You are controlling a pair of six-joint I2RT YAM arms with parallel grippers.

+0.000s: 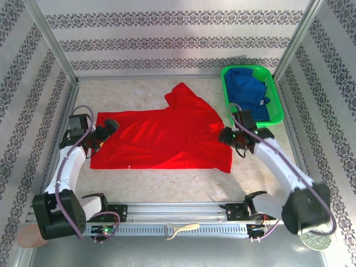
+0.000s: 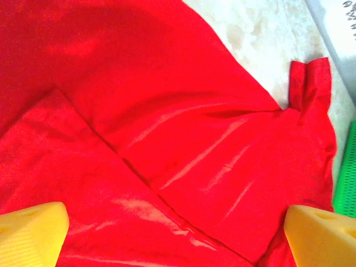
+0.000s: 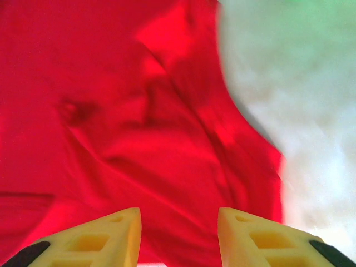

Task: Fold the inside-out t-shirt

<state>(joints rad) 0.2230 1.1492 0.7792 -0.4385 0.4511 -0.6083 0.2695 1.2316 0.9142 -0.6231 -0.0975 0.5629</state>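
Top external view: two arms bolted at the near edge of the bench [image 1: 167, 181], shirt spread in the middle.
Left hand [image 1: 109, 127]: over the shirt's left edge, fingers spread as wide as they go, nothing held.
Right hand [image 1: 225, 135]: at the shirt's right edge, just beside the basket's near corner. The right wrist view is blurred but shows the fingers part-way apart with red cloth beneath the gap. No cloth seen pinched.
T-shirt [image 1: 161, 139]: red, lying mostly flat at mid-bench, with one flap peaking toward the far wall.
Long axis: runs left to right, from one hand to the other.
Layering: left wrist view shows a diagonal edge where one layer lies over another.
Key relation: each hand sits at its own end of the shirt, and neither is clearly nearer. My judgement is that the next fold needs both ends gripped.
Basket [image 1: 278, 114]: green, far right, well clear of the left hand.
Blue garment [image 1: 250, 89]: inside the basket, not touching the shirt.
Count: shirts 1, blue garments 1, baskets 1, hands 2.
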